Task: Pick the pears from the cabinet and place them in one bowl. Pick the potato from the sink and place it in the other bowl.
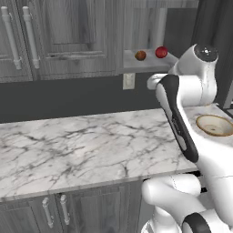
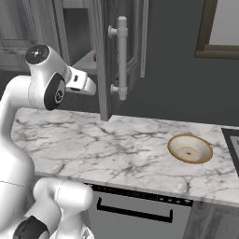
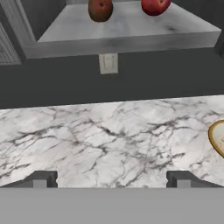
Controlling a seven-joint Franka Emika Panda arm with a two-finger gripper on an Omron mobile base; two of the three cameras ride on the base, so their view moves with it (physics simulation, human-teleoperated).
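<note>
Two pears lie on the open cabinet's shelf [image 3: 127, 30]: a dull brown pear [image 3: 100, 9] on the left and a glossy red pear [image 3: 155, 5] to its right. The left base view shows the same brown pear [image 1: 140, 55] and red pear [image 1: 161, 52]. My gripper [image 3: 111, 179] hangs open below and in front of the shelf, over the counter, with nothing between its fingertips [image 3: 41, 179]. A cream-tan bowl [image 2: 189, 148] with a golden-brown rim stands empty on the counter to the right. The potato, the sink and the other bowl are out of view.
The cabinet's open door [image 2: 105, 60] juts out over the marble counter [image 1: 82, 145], its silver bar handle [image 2: 121, 56] facing right. A wall outlet [image 3: 108, 63] sits under the shelf. A dark surface [image 2: 232, 140] borders the counter's right end.
</note>
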